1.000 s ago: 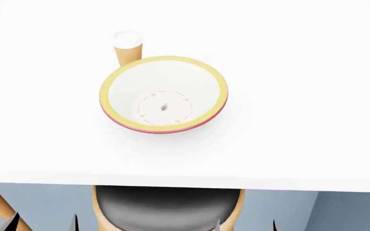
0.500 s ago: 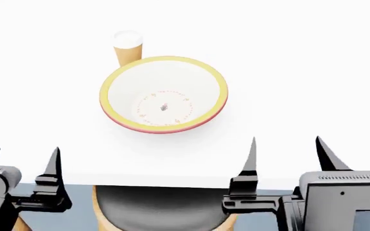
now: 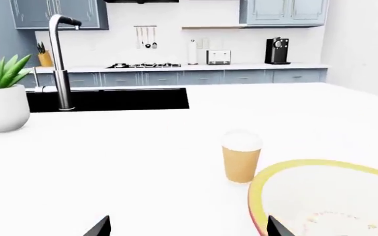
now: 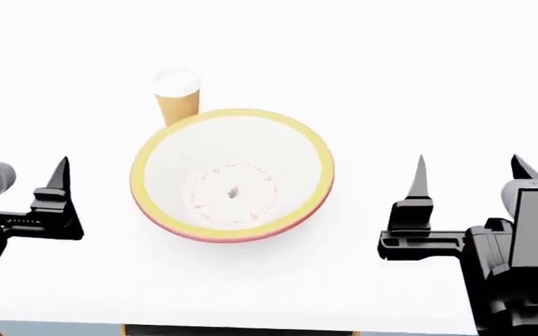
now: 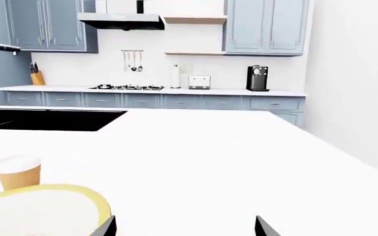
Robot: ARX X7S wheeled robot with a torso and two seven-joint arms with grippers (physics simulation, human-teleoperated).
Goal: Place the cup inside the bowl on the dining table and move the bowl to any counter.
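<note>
A plain white desk (image 4: 269,49) fills the head view and runs back in the wrist views to a black sink (image 3: 107,99) with a tall chrome faucet (image 3: 60,59); beyond it, grey-blue cabinets (image 5: 38,24) and a far worktop carrying a black coffee maker (image 5: 257,78) line the kitchen wall; a potted green plant (image 3: 0,93) in a white pot stands on the desk near the sink. The large bowl (image 4: 232,174), white inside with a yellow rim and a reddish-pink lower edge, sits upright near the desk's middle, a ring of small orange marks on its inner bottom. The right end effector (image 4: 470,183) hovers well to the bowl's right, its two black pointed fingers spread wide with nothing between them; the left end effector (image 4: 17,175) hangs to the bowl's left, fingers likewise spread and empty. The small tan-orange cup (image 4: 176,94), white at the rim, stands upright just behind the bowl's far left edge, outside the bowl; whether the two touch cannot be told.
</note>
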